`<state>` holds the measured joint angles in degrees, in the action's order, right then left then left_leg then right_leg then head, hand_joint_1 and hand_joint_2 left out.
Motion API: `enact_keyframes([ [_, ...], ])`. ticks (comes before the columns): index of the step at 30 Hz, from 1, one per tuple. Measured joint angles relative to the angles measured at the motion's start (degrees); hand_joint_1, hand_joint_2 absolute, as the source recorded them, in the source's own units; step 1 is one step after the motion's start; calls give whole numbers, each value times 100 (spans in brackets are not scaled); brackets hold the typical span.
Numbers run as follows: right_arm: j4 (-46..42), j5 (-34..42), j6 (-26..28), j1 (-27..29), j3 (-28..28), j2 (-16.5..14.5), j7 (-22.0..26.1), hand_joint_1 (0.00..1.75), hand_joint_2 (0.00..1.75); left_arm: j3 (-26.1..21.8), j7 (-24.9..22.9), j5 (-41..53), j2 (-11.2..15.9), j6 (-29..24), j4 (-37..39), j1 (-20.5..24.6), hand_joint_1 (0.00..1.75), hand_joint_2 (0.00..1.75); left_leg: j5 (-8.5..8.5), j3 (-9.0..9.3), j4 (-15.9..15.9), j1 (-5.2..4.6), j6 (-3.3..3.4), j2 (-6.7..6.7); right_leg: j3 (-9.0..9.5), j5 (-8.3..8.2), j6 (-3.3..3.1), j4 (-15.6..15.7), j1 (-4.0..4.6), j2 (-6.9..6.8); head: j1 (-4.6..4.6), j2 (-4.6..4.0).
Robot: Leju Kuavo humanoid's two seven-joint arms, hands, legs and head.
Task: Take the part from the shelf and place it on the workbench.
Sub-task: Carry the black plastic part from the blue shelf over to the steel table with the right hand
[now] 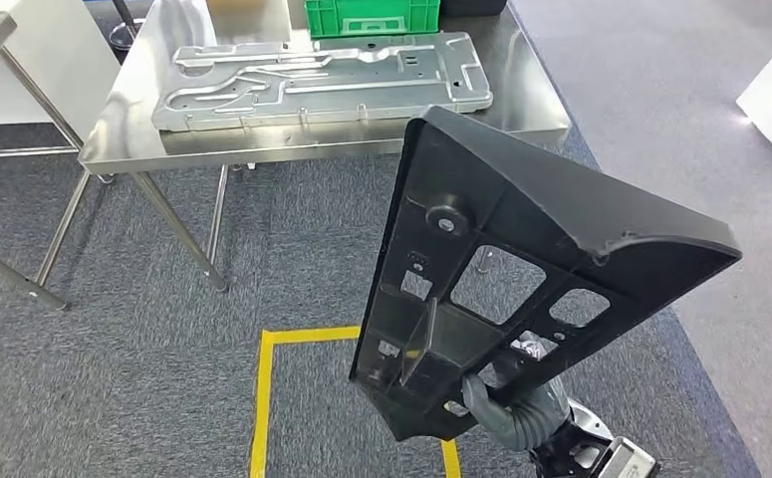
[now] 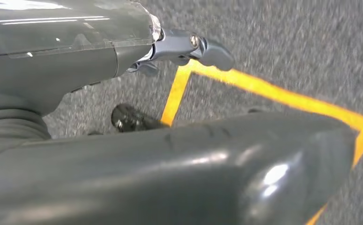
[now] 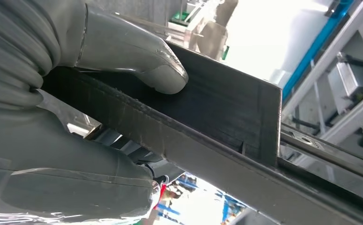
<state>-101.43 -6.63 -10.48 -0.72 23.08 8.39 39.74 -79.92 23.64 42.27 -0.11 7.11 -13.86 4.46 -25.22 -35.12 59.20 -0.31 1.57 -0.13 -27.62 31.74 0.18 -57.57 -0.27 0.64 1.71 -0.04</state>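
Note:
A large black plastic part (image 1: 521, 229), a flat panel with cut-outs and a raised rim, stands tilted in the air in front of me. My right hand (image 1: 506, 408) grips its lower edge from below. In the right wrist view the grey thumb (image 3: 137, 51) presses on the part's rim (image 3: 226, 108), with the other fingers behind it. The steel workbench (image 1: 132, 119) stands ahead and to the left, a short way beyond the part. My left hand (image 2: 100, 51) hangs over the carpet and holds nothing, its fingers apart.
On the workbench lie a stamped silver metal plate (image 1: 322, 80) and, at the back, a green crate (image 1: 372, 15). Yellow tape (image 1: 292, 339) marks a square on the grey carpet at my feet. Another table's legs (image 1: 23, 279) stand at the left.

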Motion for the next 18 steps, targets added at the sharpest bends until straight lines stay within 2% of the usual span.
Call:
enact_keyframes([
  [2,13,4,-1,-18,-13,0,2,168,175,-3,0,-20,-8,-6,0,1,0,0,-16,111,-123,41,44,0,-26,86,61,-130,4,-14,6,0],
  [3,22,5,0,-25,-23,0,3,168,175,-5,1,-23,-12,-7,0,4,0,0,-29,177,-179,62,66,2,-152,189,88,-382,3,-21,9,0],
  [5,55,-15,13,-19,-42,0,4,168,175,-7,3,-26,-18,2,0,6,0,0,-90,269,-209,59,97,3,-634,430,130,-1144,-21,-27,13,0],
  [6,71,-50,27,-4,-46,0,4,168,175,-8,6,-28,-20,10,0,3,0,0,-128,312,-208,60,98,-16,-880,476,152,-1463,-39,-28,13,0],
  [7,86,-119,57,13,-48,0,3,168,175,-8,9,-29,-24,20,0,-2,0,0,-170,365,-208,63,89,-43,-1044,400,173,-1595,-59,-29,14,0],
  [8,99,-203,92,28,-49,0,2,168,175,-9,13,-30,-27,29,0,-7,0,0,-215,429,-207,67,75,-81,-1098,205,188,-1512,-78,-29,14,0],
  [10,117,-369,154,47,-51,1,2,168,175,-10,19,-30,-38,40,0,-11,0,0,-313,561,-205,83,30,-168,-934,-369,199,-849,-115,53,16,0],
  [11,125,-416,165,55,-52,3,2,168,175,-10,19,-30,-43,43,0,-1,0,0,-359,596,-193,82,-1,-216,-812,-557,191,-511,-125,127,11,0],
  [12,131,-444,167,60,-53,4,2,168,175,-11,18,-31,-47,43,0,9,0,0,-392,612,-184,83,-34,-261,-724,-643,175,-277,-125,189,8,0],
  [13,136,-459,164,62,-53,6,2,168,175,-12,16,-34,-48,40,0,16,0,0,-412,606,-181,86,-68,-300,-682,-630,151,-172,-117,231,4,0],
  [15,139,-455,144,51,-52,5,1,168,175,-15,11,-47,-50,36,0,11,0,0,-434,615,-201,97,-139,-354,-649,-568,83,-109,-100,192,1,0],
  [17,134,-418,116,25,-52,-2,2,168,175,-20,6,-68,-60,33,0,0,0,0,-517,588,-80,109,-201,-274,-569,-544,0,-42,-116,145,-10,0],
  [18,131,-394,107,11,-52,-6,3,168,175,-23,6,-77,-65,32,0,7,0,0,-619,480,152,111,-226,-202,-518,-527,-42,-14,-127,116,-20,0],
])
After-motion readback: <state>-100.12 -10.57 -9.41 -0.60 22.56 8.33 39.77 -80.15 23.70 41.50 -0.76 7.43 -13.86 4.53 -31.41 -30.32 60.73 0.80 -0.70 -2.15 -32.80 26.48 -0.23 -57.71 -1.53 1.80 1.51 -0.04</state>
